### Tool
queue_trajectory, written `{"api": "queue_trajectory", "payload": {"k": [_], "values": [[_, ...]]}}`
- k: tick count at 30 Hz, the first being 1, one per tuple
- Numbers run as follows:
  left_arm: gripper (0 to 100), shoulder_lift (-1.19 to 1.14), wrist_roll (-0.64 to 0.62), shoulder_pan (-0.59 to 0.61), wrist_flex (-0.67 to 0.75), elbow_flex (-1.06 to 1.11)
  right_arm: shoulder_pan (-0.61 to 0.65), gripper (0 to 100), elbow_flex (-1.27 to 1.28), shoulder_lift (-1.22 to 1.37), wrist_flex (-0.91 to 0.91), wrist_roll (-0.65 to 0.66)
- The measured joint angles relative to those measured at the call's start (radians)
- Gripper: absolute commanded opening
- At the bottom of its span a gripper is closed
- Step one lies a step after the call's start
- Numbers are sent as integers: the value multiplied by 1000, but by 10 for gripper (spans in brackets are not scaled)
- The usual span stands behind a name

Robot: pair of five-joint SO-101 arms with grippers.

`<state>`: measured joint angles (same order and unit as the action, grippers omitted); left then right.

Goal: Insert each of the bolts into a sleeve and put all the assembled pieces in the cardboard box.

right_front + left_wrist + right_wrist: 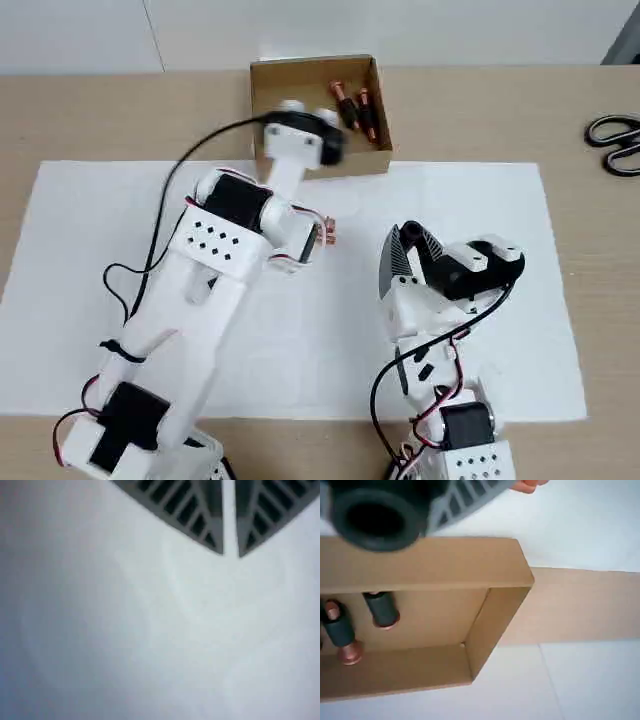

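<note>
Right claw point(422, 510): clamped on an empty sleeve point(375, 517), hanging above the white paper in front of the cardboard box point(500, 610). White paper lies directly beneath, beside the box with the finished pieces point(380, 611) inside. Release likely needs a bolt inserted first. Left claw point(230, 554): nearly closed, empty, over white paper point(150, 645), farther from the box.

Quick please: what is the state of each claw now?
Left claw: closed, empty, over the white paper.
Right claw: closed on a black sleeve, over the white paper in front of the cardboard box.
</note>
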<state>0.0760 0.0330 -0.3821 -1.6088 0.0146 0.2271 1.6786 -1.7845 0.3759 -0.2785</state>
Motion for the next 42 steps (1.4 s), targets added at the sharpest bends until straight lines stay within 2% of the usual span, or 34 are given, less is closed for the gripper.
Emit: {"api": "queue_trajectory", "payload": {"k": [2, 4, 8, 14, 17, 21, 27, 31, 38, 42], "values": [[6, -28, 199, -2, 0, -20, 0, 3, 0, 0, 0, 0], [6, -71, 336, -2, 0, -49, 0, 3, 0, 0, 0, 0], [6, -196, 554, 0, -23, -121, 0, 3, 0, 0, 0, 0], [7, -399, 798, 0, -104, -361, 0, 3, 0, 0, 0, 0], [8, -471, 835, 0, -117, -479, 0, 3, 0, 0, 0, 0], [12, -506, 856, 12, -124, -525, 0, 3, 0, 0, 0, 0], [162, -592, 919, 15, -124, -535, 0, 3, 0, 2, 2, 2], [176, -657, 936, 20, -124, -623, -11, 3, 0, 2, 2, 2], [173, -781, 941, 95, -124, -873, -212, 3, 0, -6, 2, 0], [173, -841, 973, 97, -124, -961, -282, 3, 0, -6, 2, 0]]}}
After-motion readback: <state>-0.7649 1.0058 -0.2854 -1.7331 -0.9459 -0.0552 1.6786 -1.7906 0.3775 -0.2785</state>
